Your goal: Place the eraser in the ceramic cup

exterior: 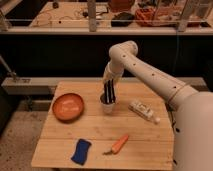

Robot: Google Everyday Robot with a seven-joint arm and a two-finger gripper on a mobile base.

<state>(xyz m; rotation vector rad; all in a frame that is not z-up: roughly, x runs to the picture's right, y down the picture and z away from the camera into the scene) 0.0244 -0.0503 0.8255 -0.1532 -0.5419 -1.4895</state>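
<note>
The hand (109,99) hangs straight down at the mouth of the ceramic cup (107,109) on the table (100,131), probably so the eraser drops inside, though I can't see the eraser or tell whether the hand grips anything.

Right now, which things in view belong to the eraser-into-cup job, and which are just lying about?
Job: ceramic cup, mid-table; gripper, right at the cup's mouth; no eraser visible.

Lying about: orange bowl, left; white bottle, right, on its side; carrot, front; blue pad, front left.
</note>
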